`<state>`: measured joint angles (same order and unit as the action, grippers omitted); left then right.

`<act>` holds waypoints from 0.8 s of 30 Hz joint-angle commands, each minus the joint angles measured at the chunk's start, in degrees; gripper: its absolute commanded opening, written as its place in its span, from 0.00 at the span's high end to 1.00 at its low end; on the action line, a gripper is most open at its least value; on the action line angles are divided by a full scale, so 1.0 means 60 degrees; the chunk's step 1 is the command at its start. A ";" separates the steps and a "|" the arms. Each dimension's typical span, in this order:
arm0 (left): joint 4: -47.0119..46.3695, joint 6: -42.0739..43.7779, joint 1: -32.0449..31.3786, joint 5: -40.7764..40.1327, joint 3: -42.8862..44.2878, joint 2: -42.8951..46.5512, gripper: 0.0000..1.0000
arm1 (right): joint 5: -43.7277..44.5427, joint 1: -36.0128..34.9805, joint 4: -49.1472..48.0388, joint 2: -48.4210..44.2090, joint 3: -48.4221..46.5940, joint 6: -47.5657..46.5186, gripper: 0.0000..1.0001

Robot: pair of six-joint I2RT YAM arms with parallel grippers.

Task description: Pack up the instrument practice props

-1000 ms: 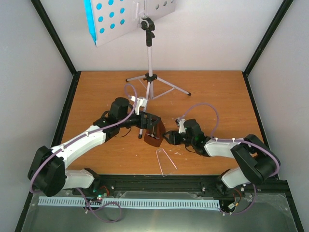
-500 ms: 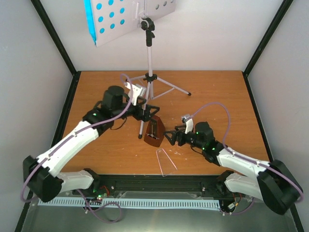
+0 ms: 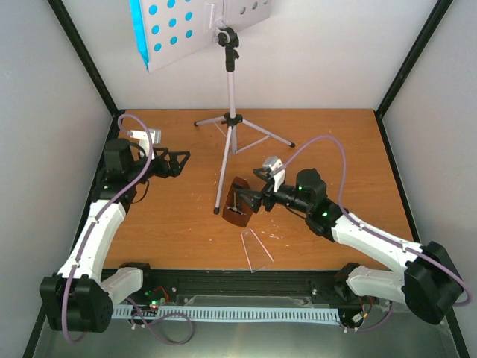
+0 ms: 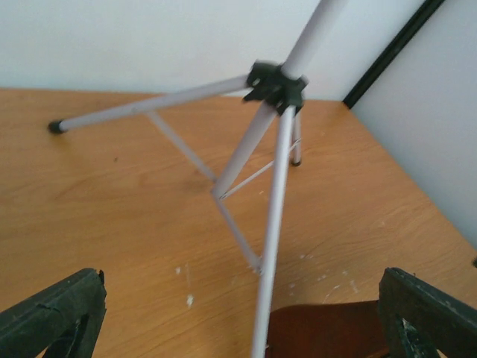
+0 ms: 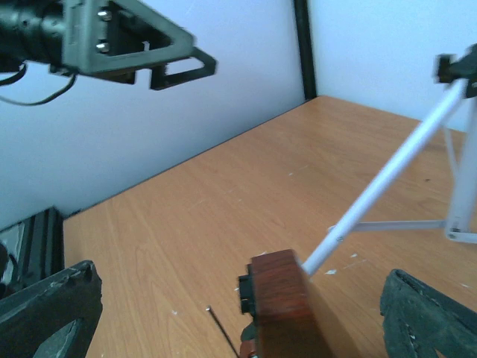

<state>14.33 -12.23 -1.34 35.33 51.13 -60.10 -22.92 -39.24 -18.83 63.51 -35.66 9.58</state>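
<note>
The white tripod music stand [image 3: 232, 119] stands at the back centre, and its hole-punched desk [image 3: 175, 33] carries a blue sheet [image 3: 136, 26]. I cannot make out a white sheet. The brown metronome [image 3: 237, 201] stands mid-table against the stand's front leg. Its clear cover [image 3: 256, 250] lies apart on the table in front. My left gripper [image 3: 176, 161] is open and empty, well left of the stand. In the left wrist view [image 4: 238, 328] it faces the tripod legs [image 4: 272, 224] and the metronome [image 4: 335, 328]. My right gripper [image 3: 258, 191] is open just right of the metronome [image 5: 287, 306], not touching it.
White walls with black corner posts enclose the wooden table [image 3: 343, 149]. The stand's thin legs spread across the back centre. The left gripper's fingers [image 5: 134, 45] show at the top of the right wrist view.
My left gripper has let go of the metronome area and swung far back to the left. My right gripper has moved forward and up beside the metronome.
</note>
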 commanded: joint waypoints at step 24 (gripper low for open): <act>-0.0440 0.0646 0.0298 -0.1496 -0.0568 0.0052 0.01 | 0.1810 -0.1003 -0.3900 0.3344 0.0810 -0.3238 0.07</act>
<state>12.84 -9.78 -0.01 26.79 47.16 -59.51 -14.26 -44.71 -37.52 82.08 -31.77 -9.28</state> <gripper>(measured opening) 0.995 0.956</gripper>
